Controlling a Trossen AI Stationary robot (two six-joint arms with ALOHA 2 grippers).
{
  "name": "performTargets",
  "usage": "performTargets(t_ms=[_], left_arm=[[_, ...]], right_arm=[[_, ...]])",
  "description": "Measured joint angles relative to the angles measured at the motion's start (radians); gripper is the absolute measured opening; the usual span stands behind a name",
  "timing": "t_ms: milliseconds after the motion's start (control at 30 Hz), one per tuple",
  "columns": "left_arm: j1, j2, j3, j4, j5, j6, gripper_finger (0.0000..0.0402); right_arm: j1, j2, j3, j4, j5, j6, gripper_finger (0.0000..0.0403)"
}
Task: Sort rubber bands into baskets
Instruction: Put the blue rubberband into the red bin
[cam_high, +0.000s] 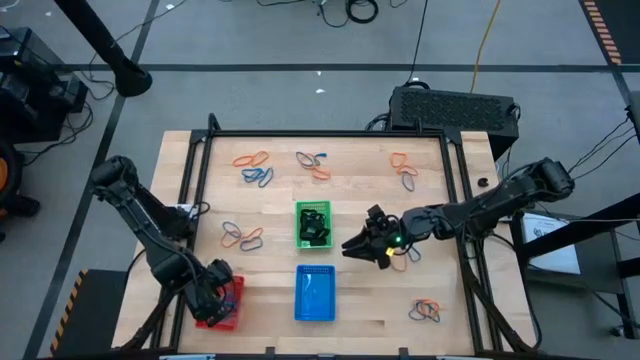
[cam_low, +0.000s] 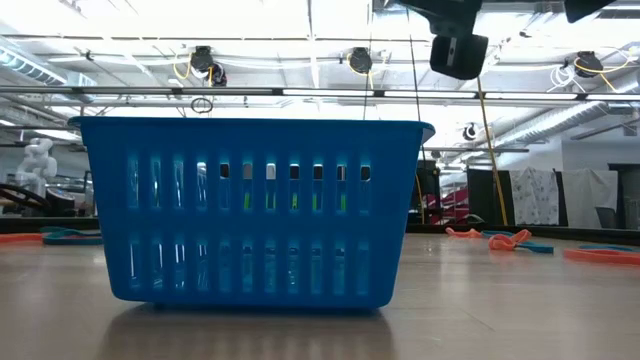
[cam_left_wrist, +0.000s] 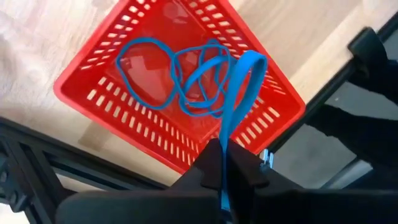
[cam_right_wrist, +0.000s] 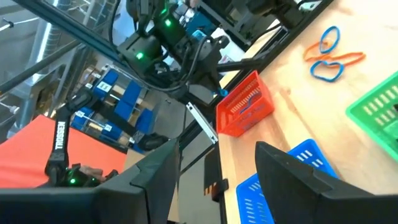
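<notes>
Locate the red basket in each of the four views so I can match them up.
High view: red basket at the table's near-left corner, under the left claw.
Low view: not in it; the blue basket fills the frame.
Left wrist view: directly below, blue rubber bands inside.
Right wrist view: at the table edge.
Shared landmark: the blue basket.

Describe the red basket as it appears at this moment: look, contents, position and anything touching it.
The red basket is a small rectangular tray of what looks like plastic mesh, with slotted walls and a solid floor. It sits flat at the table's near left corner, left of the blue basket. Several blue rubber bands lie tangled inside. The left claw hangs above it, shut on another blue band that dangles over the basket.
</notes>
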Motion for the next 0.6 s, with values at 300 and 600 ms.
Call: performTargets(t_ms=[300,600], left_arm=[[-0.001,0.000,0.000,0.009,-0.004,-0.001,0.0094],[-0.001,0.000,0.000,0.007,0.027,0.027,0.0143]], right_arm=[[-0.020,0.000,0.000,0.000,0.000,-0.004,0.0203],[-0.036,0.000,0.000,0.000,0.000,-0.045,0.0203]])
